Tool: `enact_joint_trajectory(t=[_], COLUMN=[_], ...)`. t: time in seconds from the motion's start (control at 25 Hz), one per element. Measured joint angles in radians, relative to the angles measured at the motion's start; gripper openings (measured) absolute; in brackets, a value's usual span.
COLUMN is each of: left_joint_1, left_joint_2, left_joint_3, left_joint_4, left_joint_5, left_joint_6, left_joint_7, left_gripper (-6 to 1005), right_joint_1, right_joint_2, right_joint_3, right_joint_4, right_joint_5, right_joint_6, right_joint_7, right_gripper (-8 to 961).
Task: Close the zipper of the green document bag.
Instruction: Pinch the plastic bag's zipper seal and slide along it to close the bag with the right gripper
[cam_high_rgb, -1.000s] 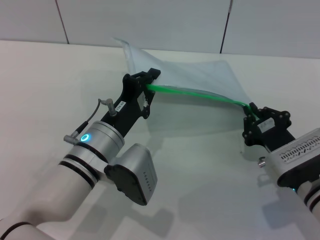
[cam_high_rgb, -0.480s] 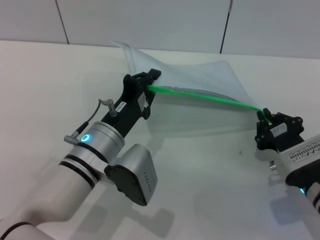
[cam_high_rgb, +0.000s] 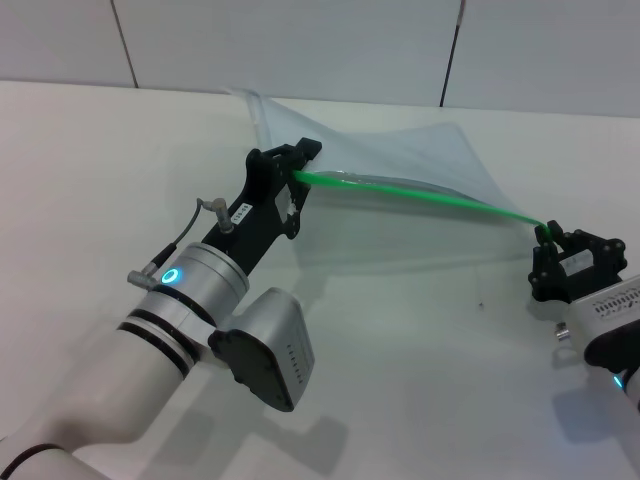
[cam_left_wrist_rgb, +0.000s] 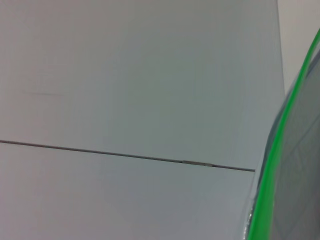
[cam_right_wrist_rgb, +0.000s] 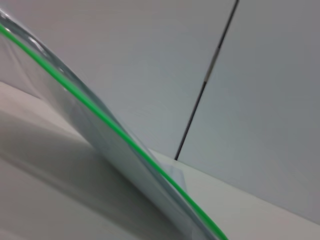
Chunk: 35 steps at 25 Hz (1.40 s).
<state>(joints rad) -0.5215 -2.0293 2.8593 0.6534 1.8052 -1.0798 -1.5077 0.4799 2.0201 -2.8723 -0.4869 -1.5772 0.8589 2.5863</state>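
Stretching taut between the 2 hands, the zipper (cam_high_rgb: 420, 192) shows as a thin bright green line running from the left hand (cam_high_rgb: 297, 172) across to the right hand (cam_high_rgb: 548, 238), sloping slightly down toward the right. It edges the green document bag (cam_high_rgb: 400, 150), a translucent pale blue-grey pouch lifted at this near edge while its far part spreads back over the white surface (cam_high_rgb: 90, 170) toward the wall. The left hand, black and angled up from its white arm, is closed on the left end of the zipper edge, holding that corner raised. The right hand, near the right border of the head view, is clamped on the zipper's right end at the bag's corner; the slider itself cannot be made out there. In the left wrist view the green strip (cam_left_wrist_rgb: 280, 130) rises along the bag's edge against the grey wall panels (cam_left_wrist_rgb: 125, 75). In the right wrist view the same strip (cam_right_wrist_rgb: 100, 115) crosses diagonally, with the translucent bag (cam_right_wrist_rgb: 120, 165) beneath it and a dark wall seam (cam_right_wrist_rgb: 205, 82) behind.
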Motion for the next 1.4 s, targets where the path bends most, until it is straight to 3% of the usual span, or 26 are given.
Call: enact_joint_trajectory(t=[1.4], left_joint_1=[0.008], left_joint_2=[-0.003], left_joint_3=[-0.001], left_joint_4=[-0.012], left_joint_5=[0.014], left_joint_6=[-0.054], left_joint_7=[-0.003], left_gripper=[56], right_joint_1=[0.005], right_joint_2=[0.002], right_joint_3=[0.004], right_joint_4=[-0.002], right_joint_5=[0.056], right_joint_6=[-0.001], right_joint_7=[-0.009], right_gripper=[78])
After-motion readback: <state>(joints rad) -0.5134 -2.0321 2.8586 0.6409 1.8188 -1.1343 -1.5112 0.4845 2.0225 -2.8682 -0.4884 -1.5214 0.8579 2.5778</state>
